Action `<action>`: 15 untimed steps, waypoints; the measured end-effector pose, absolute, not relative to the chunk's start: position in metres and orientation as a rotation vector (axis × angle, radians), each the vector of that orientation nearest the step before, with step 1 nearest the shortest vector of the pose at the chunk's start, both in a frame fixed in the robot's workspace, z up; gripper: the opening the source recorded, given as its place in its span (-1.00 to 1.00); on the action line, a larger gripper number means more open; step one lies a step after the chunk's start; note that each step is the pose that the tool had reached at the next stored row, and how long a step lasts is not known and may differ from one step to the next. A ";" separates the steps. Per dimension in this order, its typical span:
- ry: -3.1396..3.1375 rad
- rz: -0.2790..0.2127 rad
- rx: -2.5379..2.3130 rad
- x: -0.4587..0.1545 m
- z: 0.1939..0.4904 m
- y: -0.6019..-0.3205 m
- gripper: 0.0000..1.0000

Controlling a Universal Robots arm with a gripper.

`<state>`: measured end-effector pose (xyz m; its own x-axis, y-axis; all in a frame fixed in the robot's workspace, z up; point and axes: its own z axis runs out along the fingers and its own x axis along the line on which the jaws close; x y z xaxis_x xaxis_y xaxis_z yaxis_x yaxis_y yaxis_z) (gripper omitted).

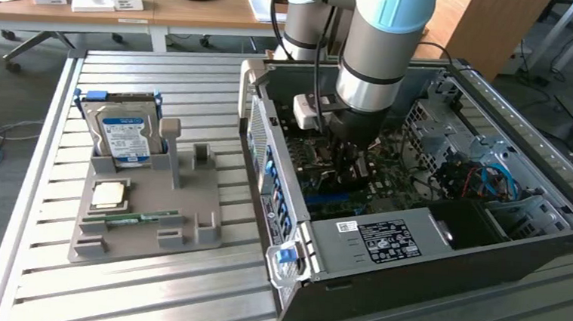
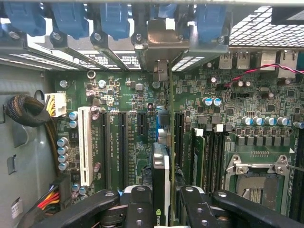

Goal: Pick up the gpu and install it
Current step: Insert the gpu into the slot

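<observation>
Claw (image 2: pixel 160 209) closed on the gpu (image 2: pixel 160 166); gpu held edge-on inside the computer case (image 1: pixel 389 285), over the motherboard (image 2: pixel 123 95) slots; judged light, stiff, fragile; best gripped by bare edges, clear of chips and contacts.

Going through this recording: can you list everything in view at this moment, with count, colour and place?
open desktop computer case: one, black and grey, on the table, exterior view's right
motherboard: one, green, inside the case
thin gpu card with silvery end bracket: one, dark-faced, edge-on over the motherboard slots
moulded parts holder: one, grey, exterior view's left of the case
hard drive with blue-white label: one, silver, upright in the holder
square processor chip: one, pale, flat on the holder
narrow memory stick: one, green, lying in the holder
slatted metal table: one, silvery
wooden desks: brown, background
robot arm: one, grey and light blue, reaching into the case
gripper: one, black, shut on the gpu card
</observation>
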<state>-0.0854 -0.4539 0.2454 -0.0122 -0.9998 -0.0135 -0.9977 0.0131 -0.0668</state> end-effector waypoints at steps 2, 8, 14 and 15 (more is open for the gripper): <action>2.195 -0.059 -2.167 -0.085 0.245 -0.454 -0.47; 2.197 -0.064 -2.170 -0.085 0.245 -0.454 -0.47; 2.197 -0.065 -2.170 -0.084 0.245 -0.454 -0.47; 2.197 -0.065 -2.170 -0.084 0.245 -0.454 -0.47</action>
